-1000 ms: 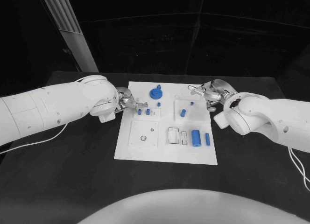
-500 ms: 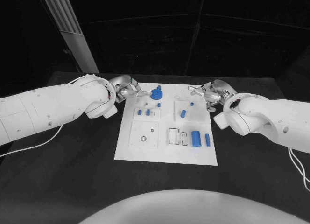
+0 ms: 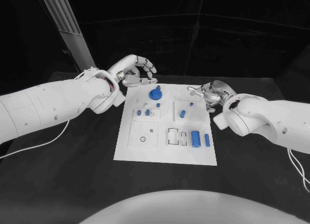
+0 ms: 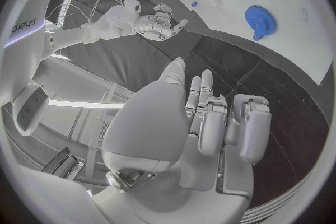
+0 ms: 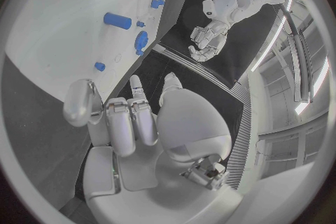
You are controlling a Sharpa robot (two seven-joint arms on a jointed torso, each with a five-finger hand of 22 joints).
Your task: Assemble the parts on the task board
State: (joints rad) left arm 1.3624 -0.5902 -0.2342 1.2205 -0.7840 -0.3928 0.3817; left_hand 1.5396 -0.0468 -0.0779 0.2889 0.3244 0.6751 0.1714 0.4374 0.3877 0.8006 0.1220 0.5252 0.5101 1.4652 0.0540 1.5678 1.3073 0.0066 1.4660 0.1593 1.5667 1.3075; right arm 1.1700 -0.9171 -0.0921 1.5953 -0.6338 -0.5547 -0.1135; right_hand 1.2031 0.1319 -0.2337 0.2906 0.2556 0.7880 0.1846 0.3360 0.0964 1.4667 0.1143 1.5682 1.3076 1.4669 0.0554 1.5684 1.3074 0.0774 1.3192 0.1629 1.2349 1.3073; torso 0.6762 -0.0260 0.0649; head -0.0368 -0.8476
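Left hand (image 3: 133,70) now raised off the task board (image 3: 167,149), empty fingers loosely spread; right hand (image 3: 207,94) unmoved, likewise empty, apart.

My left hand (image 3: 135,70) and right hand (image 3: 207,95) are showing as silvery, smooth metal with a soft sheen. The task board (image 3: 167,149) is looking like matt white plastic, its parts (image 3: 196,138) glossy blue plastic, the worktop (image 3: 67,172) matt black.

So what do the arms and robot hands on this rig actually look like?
Both arms are smooth, bulky white shells. The left arm and right arm each end in a silver, many-fingered robot hand: left robot hand, right robot hand. Thin white cables trail from both arms across the black table.
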